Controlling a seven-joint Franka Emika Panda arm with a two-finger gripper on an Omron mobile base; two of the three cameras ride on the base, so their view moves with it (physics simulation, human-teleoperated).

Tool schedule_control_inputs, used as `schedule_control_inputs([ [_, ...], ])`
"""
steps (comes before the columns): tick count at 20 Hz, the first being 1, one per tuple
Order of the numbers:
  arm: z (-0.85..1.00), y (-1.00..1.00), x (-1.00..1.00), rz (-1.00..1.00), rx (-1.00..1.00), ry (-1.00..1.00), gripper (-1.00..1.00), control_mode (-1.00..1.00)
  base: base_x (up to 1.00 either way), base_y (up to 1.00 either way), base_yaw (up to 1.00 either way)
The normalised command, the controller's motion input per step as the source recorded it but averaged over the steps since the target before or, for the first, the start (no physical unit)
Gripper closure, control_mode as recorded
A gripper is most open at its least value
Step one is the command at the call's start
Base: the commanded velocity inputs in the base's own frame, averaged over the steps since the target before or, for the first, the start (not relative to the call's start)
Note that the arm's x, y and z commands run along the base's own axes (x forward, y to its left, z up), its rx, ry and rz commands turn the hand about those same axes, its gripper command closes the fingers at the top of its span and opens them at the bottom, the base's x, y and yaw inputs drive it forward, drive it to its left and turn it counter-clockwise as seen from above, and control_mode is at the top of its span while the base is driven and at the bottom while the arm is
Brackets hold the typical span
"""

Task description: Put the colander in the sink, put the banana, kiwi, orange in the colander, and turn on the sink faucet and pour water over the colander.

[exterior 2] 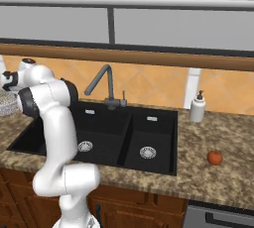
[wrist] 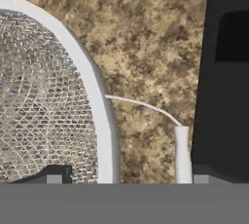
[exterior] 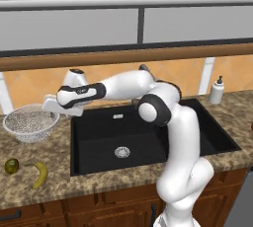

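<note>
Bare speckled brown granite counter is lying open along the sink's front edge, while the round white-grey wire-mesh colander is blocking the left end beside the black rectangular sink, and the tall dark grey faucet is rising at the sink's back edge.

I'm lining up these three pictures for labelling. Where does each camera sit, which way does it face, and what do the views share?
Left base view: behind the arm's left, looking forward and down at the sink, colander, banana and kiwi; the white arm rises from lower right.
Right base view: behind its right, over both basins, the sink faucet and orange; arm at lower left.
Hand view: looks along the gripper onto the colander's rim.
Shared: all three show sink and colander.
</note>
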Motion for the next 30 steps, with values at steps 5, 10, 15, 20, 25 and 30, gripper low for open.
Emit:
schedule_control_inputs([
  [5, 0.01, -0.75, -0.25, -0.41, 0.00, 0.00, 1.00, -1.00, 0.00, 0.00, 0.00],
  [10, 0.00, -0.62, -0.21, -0.72, 0.00, 0.03, 1.00, -1.00, 0.00, 0.00, 0.00],
  [15, 0.00, -0.48, -0.10, -0.82, 0.00, 0.09, 1.00, -1.00, 0.00, 0.00, 0.00],
  [20, -0.03, -0.21, -0.03, -0.93, 0.00, 0.06, 1.00, -1.00, 0.00, 0.00, 0.00],
  [25, -0.10, -0.33, -0.05, -0.80, 0.02, 0.13, 1.00, -1.00, 0.00, 0.00, 0.00],
  [30, -0.15, -0.28, -0.02, -0.43, 0.05, 0.16, 1.00, -1.00, 0.00, 0.00, 0.00],
])
